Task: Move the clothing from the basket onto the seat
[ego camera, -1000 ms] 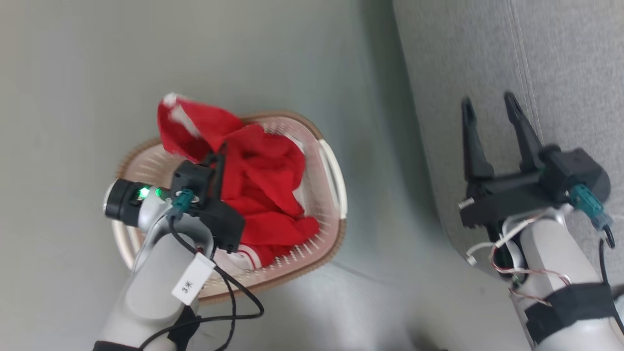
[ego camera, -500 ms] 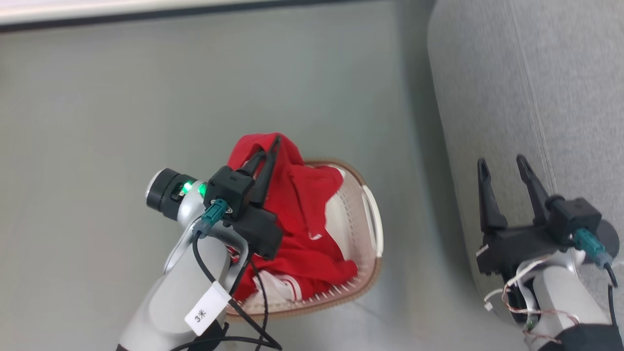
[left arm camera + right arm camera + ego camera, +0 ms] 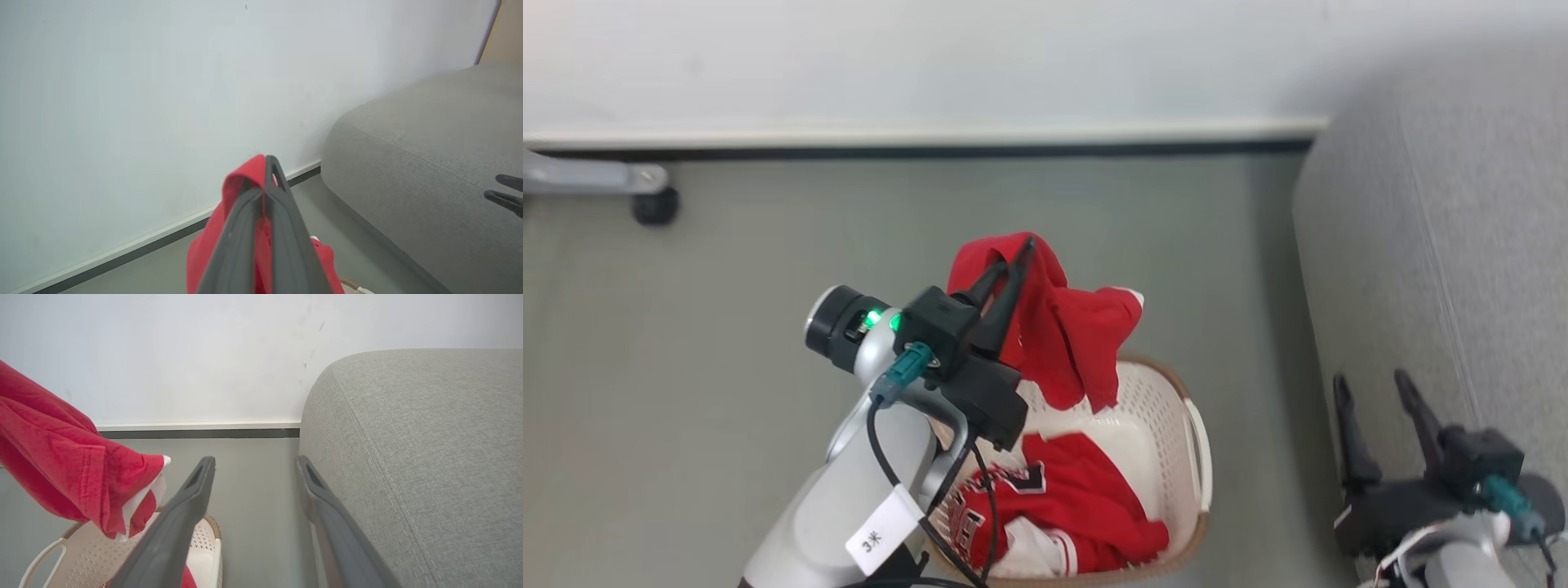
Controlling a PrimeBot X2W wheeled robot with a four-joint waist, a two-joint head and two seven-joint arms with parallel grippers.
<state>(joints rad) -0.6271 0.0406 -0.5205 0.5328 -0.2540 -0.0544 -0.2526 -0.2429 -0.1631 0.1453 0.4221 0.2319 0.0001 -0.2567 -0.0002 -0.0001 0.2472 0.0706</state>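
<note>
Since a second ago your left hand (image 3: 1015,251) has drawn one red jersey (image 3: 1070,343) up out of the basket (image 3: 1176,392). The head camera has tilted up too, so the wall and skirting now show. That hand is clenched on a bunched fold at the top of the jersey. The cloth hangs from it over the basket's far rim and looks free of the pile. Your right hand (image 3: 1372,381) is spread wide and empty, close against the sofa (image 3: 1421,245). The basket stands on the floor near the sofa's edge.

Expect the jersey to be light and limp. It will likely swing and trail as you carry it, and the low hem could catch the rim, so keep it high. A thick fold should hold better than a single layer.

It is plain red, with white trim at one hanging corner. More jerseys (image 3: 1094,498) lie at the basket's near end, one with black-and-white numerals and one with a white, red-striped band.
</note>
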